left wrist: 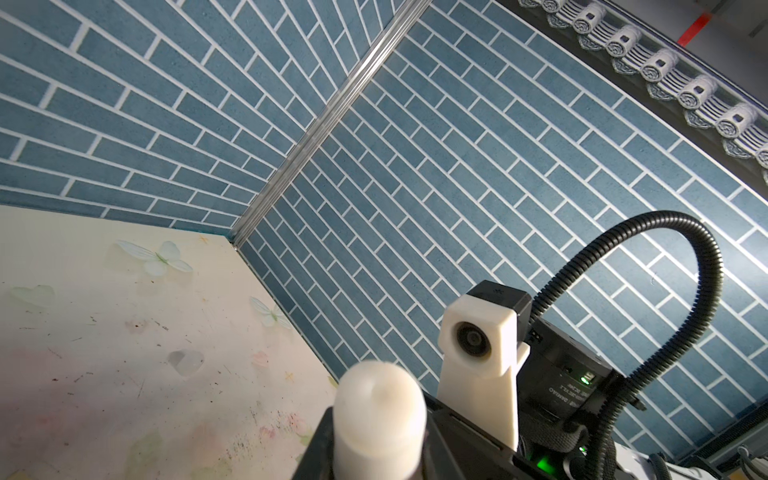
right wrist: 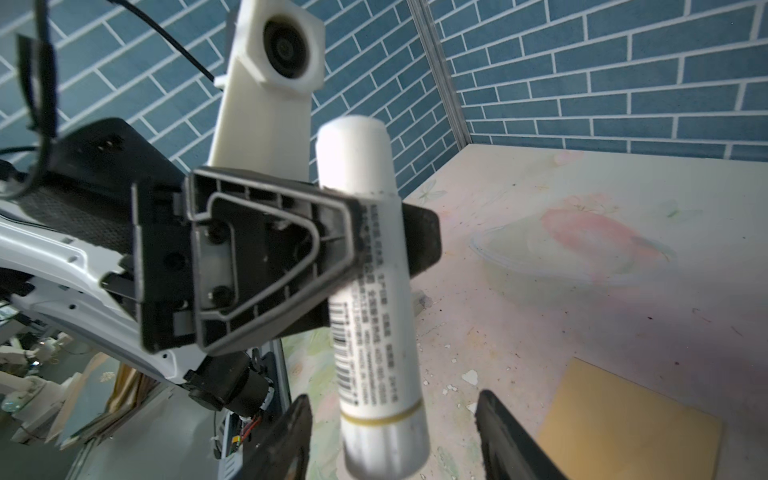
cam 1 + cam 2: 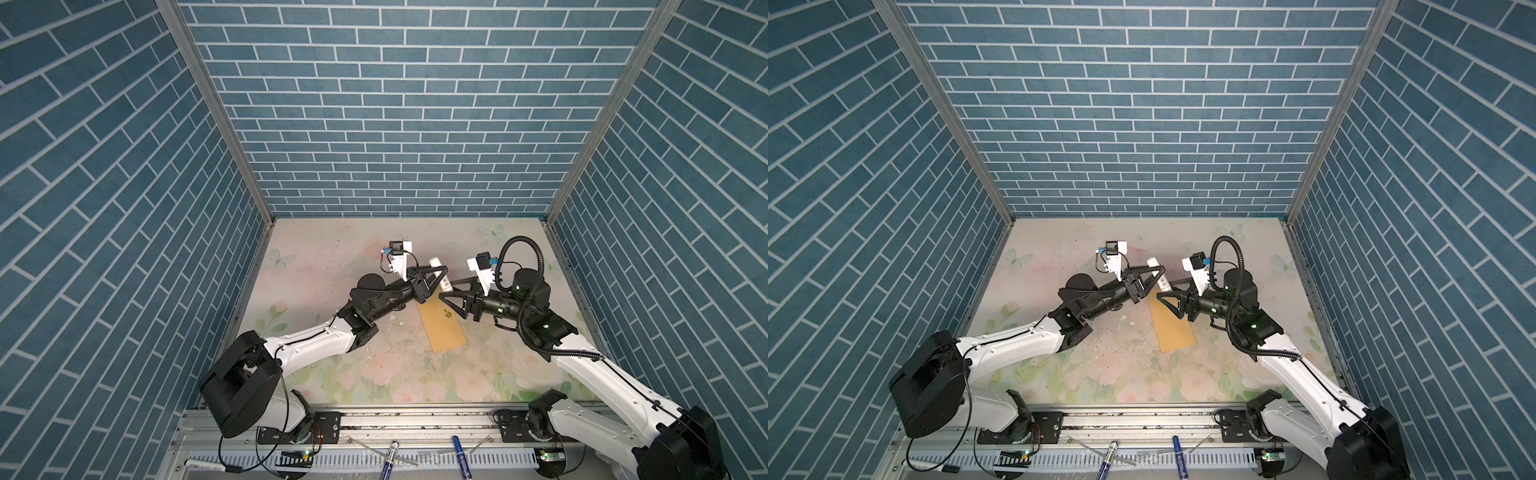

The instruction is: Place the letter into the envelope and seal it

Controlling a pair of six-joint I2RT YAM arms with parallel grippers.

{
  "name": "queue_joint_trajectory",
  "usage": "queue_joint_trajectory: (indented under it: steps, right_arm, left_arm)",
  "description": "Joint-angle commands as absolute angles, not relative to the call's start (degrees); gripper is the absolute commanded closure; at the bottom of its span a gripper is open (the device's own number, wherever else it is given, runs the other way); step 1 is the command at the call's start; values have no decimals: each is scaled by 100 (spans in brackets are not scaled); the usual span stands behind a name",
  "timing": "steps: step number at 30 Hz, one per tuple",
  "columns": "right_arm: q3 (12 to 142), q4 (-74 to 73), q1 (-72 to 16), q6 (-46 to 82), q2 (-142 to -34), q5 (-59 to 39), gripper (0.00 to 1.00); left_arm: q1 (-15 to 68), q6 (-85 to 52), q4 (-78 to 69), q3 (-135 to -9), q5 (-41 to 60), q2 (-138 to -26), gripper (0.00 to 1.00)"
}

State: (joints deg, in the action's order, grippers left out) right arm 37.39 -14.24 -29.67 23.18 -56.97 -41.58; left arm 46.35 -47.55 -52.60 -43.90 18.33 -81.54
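left gripper point(image 2: 376, 247) pinches a white glue stick point(image 2: 374, 345), right gripper point(image 2: 395, 436) spread around its end, near the envelope point(image 2: 623, 419)

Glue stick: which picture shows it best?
The right wrist view: nearly the whole glue stick, label too, clamped in the left gripper. The left wrist view shows only one rounded end; in both top views it is tiny.

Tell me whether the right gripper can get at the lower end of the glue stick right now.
Probably yes. The left gripper clamps the glue stick mid-body, leaving its lower end bare. The right gripper is open and flanks that end, with nothing between.
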Motion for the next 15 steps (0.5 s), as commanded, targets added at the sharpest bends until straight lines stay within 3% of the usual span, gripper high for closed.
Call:
queue_joint_trajectory:
  steps: [1,8,15]
  right_arm:
    - [3543,-1964,-2901,2617,-5617,-4443,47]
    - [3516,-2065,-2856,2674,-5629,-4467,74]
    - [3540,-2008,-2848,2700,-5561,-4139,95]
  left_arm:
    - [4603,-4784,-5476,-4526,1919,-8216,100]
    - [4605,-4773,-5442,-4535,1877,-8239,100]
    - [4605,-4710,-5364,-4502,1739,-8270,100]
